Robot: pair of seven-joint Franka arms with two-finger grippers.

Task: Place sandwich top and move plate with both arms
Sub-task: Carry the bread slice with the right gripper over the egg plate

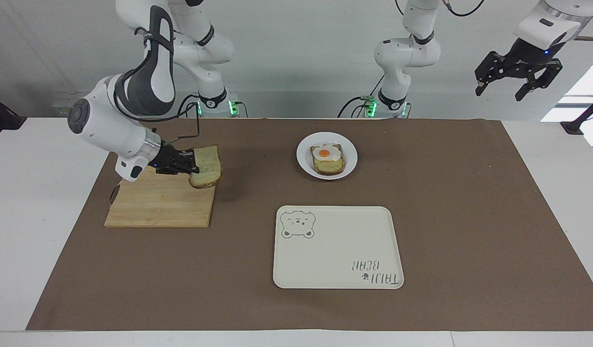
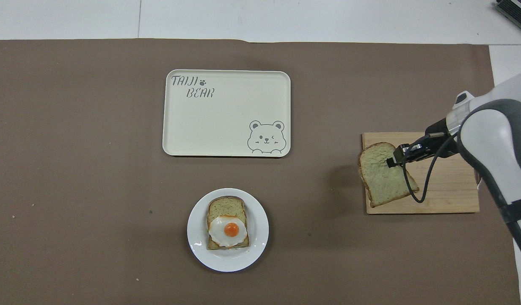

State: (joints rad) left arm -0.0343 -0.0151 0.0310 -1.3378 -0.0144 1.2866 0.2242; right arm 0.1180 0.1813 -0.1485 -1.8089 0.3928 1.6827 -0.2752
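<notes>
right end effector (image 1: 192, 168) holds the sandwich top (image 1: 206, 166) over the cutting board (image 1: 156, 205); left end effector (image 1: 517, 79) waits wide.

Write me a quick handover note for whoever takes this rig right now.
Right gripper: shut on the sandwich top, raised over the cutting board's edge.
Left gripper: open, waiting high off the left arm's end of the table.
Plate: holds egg-topped bread, nearer the robots than the bear tray.
Done: top picked up.
Left: set it on the egg, then move the plate with both arms.
</notes>
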